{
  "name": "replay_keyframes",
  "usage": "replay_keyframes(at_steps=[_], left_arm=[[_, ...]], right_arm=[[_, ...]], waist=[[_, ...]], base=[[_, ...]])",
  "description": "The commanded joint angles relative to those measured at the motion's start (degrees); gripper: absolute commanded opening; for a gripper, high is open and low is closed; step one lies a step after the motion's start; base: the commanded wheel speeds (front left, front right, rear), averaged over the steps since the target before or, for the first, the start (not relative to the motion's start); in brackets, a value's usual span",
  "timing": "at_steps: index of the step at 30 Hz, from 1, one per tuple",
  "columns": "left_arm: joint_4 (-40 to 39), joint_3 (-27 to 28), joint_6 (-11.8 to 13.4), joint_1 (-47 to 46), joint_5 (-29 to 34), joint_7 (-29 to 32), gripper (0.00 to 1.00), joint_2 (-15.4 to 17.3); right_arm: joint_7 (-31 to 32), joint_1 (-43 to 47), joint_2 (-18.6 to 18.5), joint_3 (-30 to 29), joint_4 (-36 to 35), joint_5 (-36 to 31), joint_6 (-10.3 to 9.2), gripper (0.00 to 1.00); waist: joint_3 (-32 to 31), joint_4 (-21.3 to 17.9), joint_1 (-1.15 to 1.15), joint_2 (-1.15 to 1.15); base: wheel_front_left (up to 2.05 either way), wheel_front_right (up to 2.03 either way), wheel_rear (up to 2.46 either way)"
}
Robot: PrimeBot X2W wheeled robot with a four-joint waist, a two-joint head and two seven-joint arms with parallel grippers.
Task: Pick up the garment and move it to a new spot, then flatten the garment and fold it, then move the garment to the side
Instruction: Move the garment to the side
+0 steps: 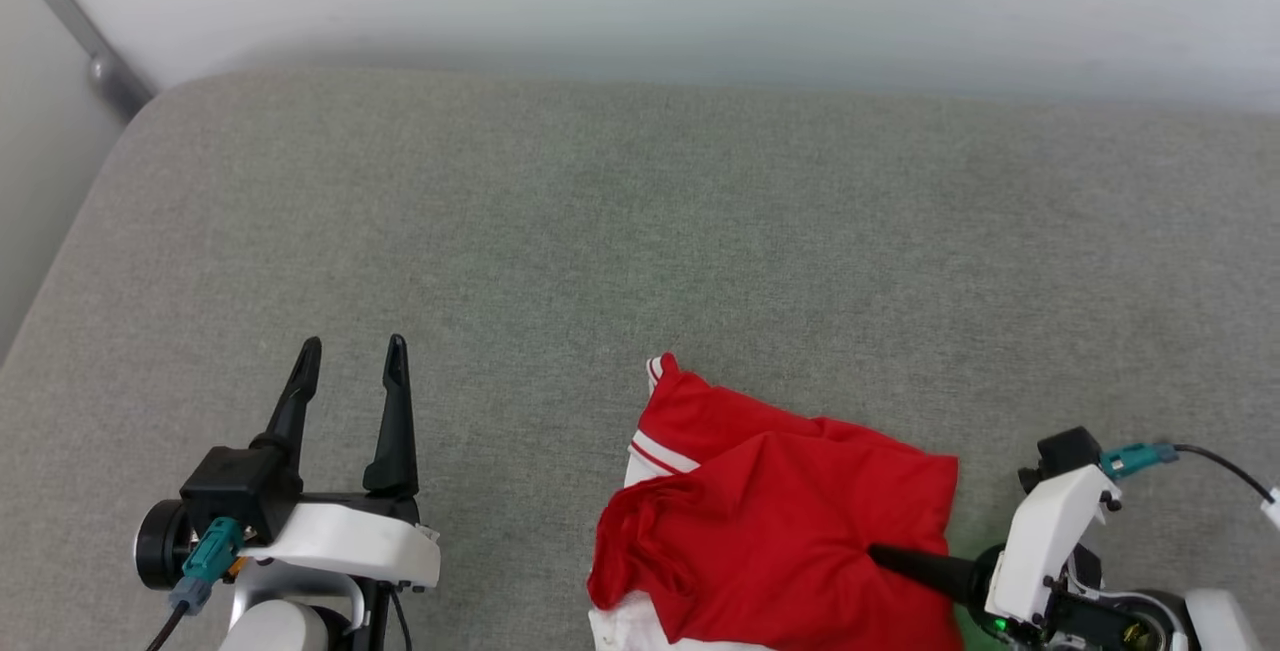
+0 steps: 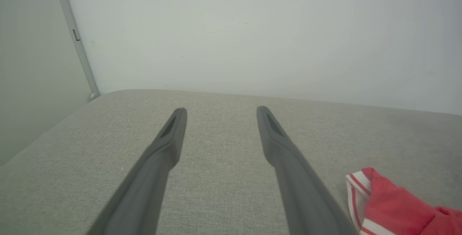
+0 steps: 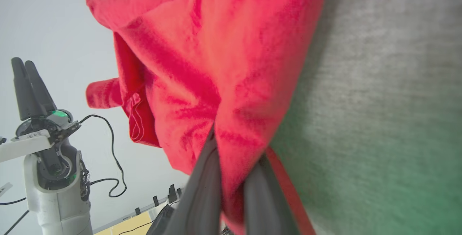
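Note:
The garment (image 1: 780, 501) is a crumpled red shirt with white, red-striped trim, lying near the front edge of the grey padded surface (image 1: 640, 231). My right gripper (image 1: 880, 556) reaches in from the lower right and is shut on a fold of the red cloth. In the right wrist view the garment (image 3: 223, 47) hangs bunched between my right gripper's (image 3: 234, 155) two dark fingers. My left gripper (image 1: 353, 346) stands open at the lower left, well apart from the shirt, with nothing between its fingers. The left wrist view shows my left gripper (image 2: 221, 111) over bare fabric, and a striped corner of the garment (image 2: 389, 206) at the lower right.
A pale wall runs along the far edge of the surface. A grey metal pole (image 1: 100, 61) stands at the back left corner. Wide bare surface lies behind and left of the shirt. The left arm (image 3: 54, 177) with its cables appears in the right wrist view.

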Motion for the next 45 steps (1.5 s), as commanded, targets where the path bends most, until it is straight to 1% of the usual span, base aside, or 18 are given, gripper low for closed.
replay_keyframes(at_steps=[1,6,10,14,19,24,26,28,32,36,37,38,45], left_arm=[[0.06,0.37,-0.25,0.43,0.44,-0.22,1.00,-0.21],[0.45,0.66,-0.71,1.39,0.85,-0.18,1.00,-0.36],[0.28,0.90,-0.50,2.90,1.02,-0.18,1.00,-0.58],[-0.83,1.25,-0.23,4.13,1.19,-0.17,1.00,-1.11],[-3.08,1.82,-0.44,4.05,1.62,-0.17,1.00,-1.66],[-5.17,2.31,-1.29,0.88,2.71,0.01,1.00,0.39],[-6.09,2.40,-1.75,-0.93,3.09,0.47,1.00,1.26],[-7.29,2.79,-2.11,-3.22,3.69,1.27,1.00,2.73],[-10.18,3.18,-3.13,-8.32,4.88,3.32,1.00,5.49],[-13.08,3.46,-4.03,-13.07,6.09,5.50,1.00,7.97],[-13.79,3.42,-4.30,-14.15,6.23,5.93,1.00,8.31],[-13.79,3.42,-4.30,-14.15,6.23,5.93,1.00,8.31],[-16.85,2.64,-5.78,-20.26,7.44,8.16,1.00,10.22]], right_arm=[[-0.82,-1.17,-1.12,0.87,-0.59,-0.81,-0.02,0.00],[-4.53,-1.86,-5.61,6.78,-3.03,-6.58,-0.02,0.00],[-6.97,-2.60,-9.52,10.44,-2.75,-14.85,-0.02,0.00],[-7.56,-4.51,-12.42,12.09,-1.72,-22.28,-0.02,0.00],[-7.79,-8.41,-15.53,13.04,-0.33,-28.39,-0.03,0.00],[-10.64,-14.07,-18.34,13.28,1.18,-32.61,-0.06,0.00],[-12.47,-15.72,-18.71,12.26,2.04,-33.14,-0.03,0.00],[-14.74,-17.90,-20.05,10.38,2.63,-33.76,-0.06,0.00],[-19.56,-21.44,-21.73,5.75,4.46,-35.84,-0.05,0.00],[-24.21,-25.16,-22.51,-0.55,6.37,-38.55,-0.04,0.00],[-25.26,-25.88,-22.64,-2.07,6.84,-39.43,-0.04,0.00],[-25.26,-25.88,-22.64,-2.07,6.84,-39.43,-0.04,0.00],[-32.69,-30.97,-21.77,-11.82,8.55,-46.43,-0.05,0.00]], waist=[[-1.18,-0.62,0.00,0.00],[-3.93,-2.48,0.00,0.00],[-6.22,-5.09,0.00,0.00],[-6.88,-8.83,0.00,0.00],[-4.19,-15.56,0.00,0.00],[2.49,-22.98,0.00,0.00],[5.57,-25.14,0.00,0.00],[9.05,-26.64,0.00,0.00],[15.85,-28.20,0.00,0.00],[21.63,-28.52,0.00,0.00],[22.93,-28.47,0.00,0.00],[22.93,-28.47,0.00,0.00],[30.00,-27.04,0.00,0.00]], base=[[0.00,0.00,0.00],[0.00,0.00,0.00],[0.00,0.00,0.00],[0.00,0.00,0.00],[0.00,0.00,0.00],[0.00,0.00,0.00],[0.00,0.00,0.00],[0.00,0.00,0.00],[0.00,0.00,0.00],[0.00,0.00,0.00],[0.00,0.00,0.00],[0.00,0.00,0.00],[0.00,0.00,0.00]])
